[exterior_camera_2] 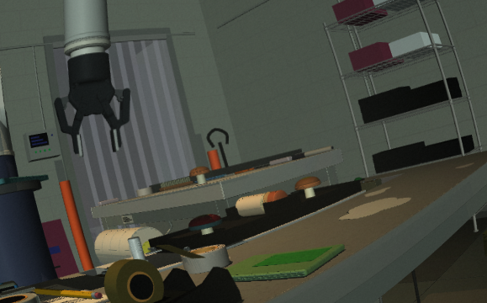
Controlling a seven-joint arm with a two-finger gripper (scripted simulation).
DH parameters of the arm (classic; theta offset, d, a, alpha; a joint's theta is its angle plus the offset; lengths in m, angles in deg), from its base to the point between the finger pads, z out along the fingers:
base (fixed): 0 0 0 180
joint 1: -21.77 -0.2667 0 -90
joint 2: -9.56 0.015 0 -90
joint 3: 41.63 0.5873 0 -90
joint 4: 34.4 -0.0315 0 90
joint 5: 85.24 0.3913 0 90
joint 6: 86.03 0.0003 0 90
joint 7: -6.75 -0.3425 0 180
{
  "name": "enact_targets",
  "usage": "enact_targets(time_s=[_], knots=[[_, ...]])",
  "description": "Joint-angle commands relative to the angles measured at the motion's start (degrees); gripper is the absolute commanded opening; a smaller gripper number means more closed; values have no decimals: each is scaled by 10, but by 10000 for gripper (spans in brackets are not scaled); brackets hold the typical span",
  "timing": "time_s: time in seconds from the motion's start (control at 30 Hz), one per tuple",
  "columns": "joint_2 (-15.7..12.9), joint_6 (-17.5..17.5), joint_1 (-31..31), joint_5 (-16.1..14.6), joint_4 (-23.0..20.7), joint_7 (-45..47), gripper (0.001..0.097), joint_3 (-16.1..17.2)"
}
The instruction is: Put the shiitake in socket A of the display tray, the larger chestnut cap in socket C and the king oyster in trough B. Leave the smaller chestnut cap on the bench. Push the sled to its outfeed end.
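Observation:
A long black display tray [268,212] lies across the middle of the bench. A dark red-capped mushroom [205,222] stands at its near end. A cream king oyster with an orange tip [260,202] lies in the tray's middle. A brown chestnut cap [308,185] stands near the far end. Another brown-capped mushroom [199,173] stands further back on the grey table. My gripper [96,147] hangs high above the bench's left end, well clear of the tray. It is open and holds nothing.
A tape roll [133,283], a pencil [68,293] and a dark lump clutter the near left corner. A grey bowl [205,257] and a green pad [287,263] lie in front of the tray. A wire shelf [407,84] stands at the back right.

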State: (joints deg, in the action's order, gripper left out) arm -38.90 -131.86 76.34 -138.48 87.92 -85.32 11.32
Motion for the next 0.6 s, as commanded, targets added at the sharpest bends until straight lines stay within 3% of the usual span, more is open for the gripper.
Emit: enact_targets(time_s=[0.0,0.27,0.57], knots=[[0,-2,3,-7,0,7,650,6],[-7,-17,30,-57,-1,55,650,48],[-10,-25,44,-84,-2,81,650,71]])
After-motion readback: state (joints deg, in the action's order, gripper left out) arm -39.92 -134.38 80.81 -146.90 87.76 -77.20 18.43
